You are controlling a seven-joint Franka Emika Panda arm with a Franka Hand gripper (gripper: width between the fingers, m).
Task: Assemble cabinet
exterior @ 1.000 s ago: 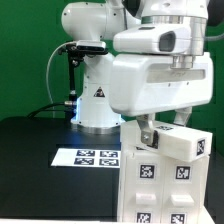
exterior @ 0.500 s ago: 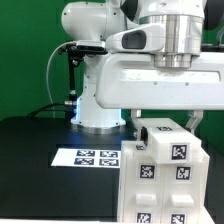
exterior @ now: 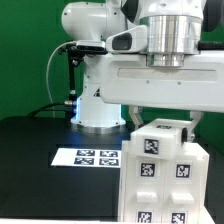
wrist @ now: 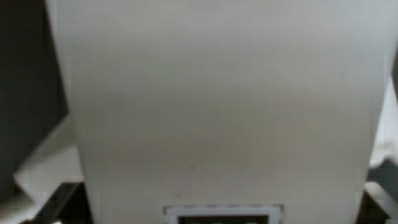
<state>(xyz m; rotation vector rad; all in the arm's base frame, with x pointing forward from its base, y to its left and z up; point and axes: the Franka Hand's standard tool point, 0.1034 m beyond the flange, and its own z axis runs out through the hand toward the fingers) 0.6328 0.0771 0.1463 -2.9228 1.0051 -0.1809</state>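
The cabinet (exterior: 165, 175) is a large white box with square black-and-white tags on its faces, standing at the front of the exterior view's right. My gripper (exterior: 163, 124) sits directly over its top, with one finger (exterior: 135, 118) down each side of the upper block. The jaws are closed against that block. In the wrist view the block's white top (wrist: 222, 100) fills the frame, with a tag edge low down. My gripper (wrist: 222, 208) straddles it, and a dark fingertip (wrist: 64, 205) shows at each lower corner.
The marker board (exterior: 95, 157) lies flat on the black table (exterior: 30, 150) to the exterior view's left of the cabinet. The arm's white base (exterior: 98, 100) stands behind it, with a black camera stand (exterior: 62, 80) and a green backdrop.
My wrist has rotated from tilted to level, and the upper block has turned with it under the hand.
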